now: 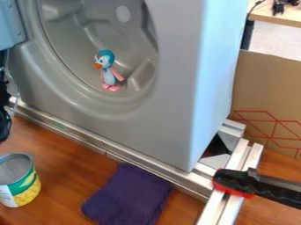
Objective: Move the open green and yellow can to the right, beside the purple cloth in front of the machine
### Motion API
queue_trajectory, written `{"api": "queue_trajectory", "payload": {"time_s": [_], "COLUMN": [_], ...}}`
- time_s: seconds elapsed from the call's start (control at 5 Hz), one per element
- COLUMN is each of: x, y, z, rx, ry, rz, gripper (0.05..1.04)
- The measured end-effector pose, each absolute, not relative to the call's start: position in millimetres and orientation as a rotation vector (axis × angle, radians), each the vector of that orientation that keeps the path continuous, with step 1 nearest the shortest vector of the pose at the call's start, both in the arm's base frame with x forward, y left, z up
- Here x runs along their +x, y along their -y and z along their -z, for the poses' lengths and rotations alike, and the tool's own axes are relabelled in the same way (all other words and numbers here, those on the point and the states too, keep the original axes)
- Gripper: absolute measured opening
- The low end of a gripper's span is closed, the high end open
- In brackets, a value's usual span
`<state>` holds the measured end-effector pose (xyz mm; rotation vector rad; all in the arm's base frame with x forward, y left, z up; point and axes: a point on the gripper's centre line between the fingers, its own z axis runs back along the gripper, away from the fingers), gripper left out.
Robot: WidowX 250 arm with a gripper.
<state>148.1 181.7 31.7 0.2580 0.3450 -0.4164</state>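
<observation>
From here, the black gripper [5,125] is partly cut off at the left edge, beside the grey machine [170,132]; I can't tell how far open it is or whether it has hold of anything. The toy penguin [108,72] is upright inside the machine's round recess, far side and left of centre. The open can [24,189] is near left, the purple cloth [129,195] nearer the middle. I'd judge a grip on the penguin wants a slow approach through the opening, clear of the rim, closing gently around its body.
</observation>
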Motion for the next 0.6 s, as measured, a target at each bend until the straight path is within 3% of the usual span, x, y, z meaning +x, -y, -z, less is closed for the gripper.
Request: {"api": "queue_trajectory", "payload": {"time_s": [0.2,0.4,0.6], "x": [138.5,135.0,156.7], "y": [-185.4,-179.4,-166.4], "z": [-23.9,-25.1,-13.5], "rx": [0.251,0.224,0.212], "ry": [-0.473,-0.540,-0.458], "rz": [0.366,0.368,0.468], "gripper": [1.001,1.001,1.001]}}
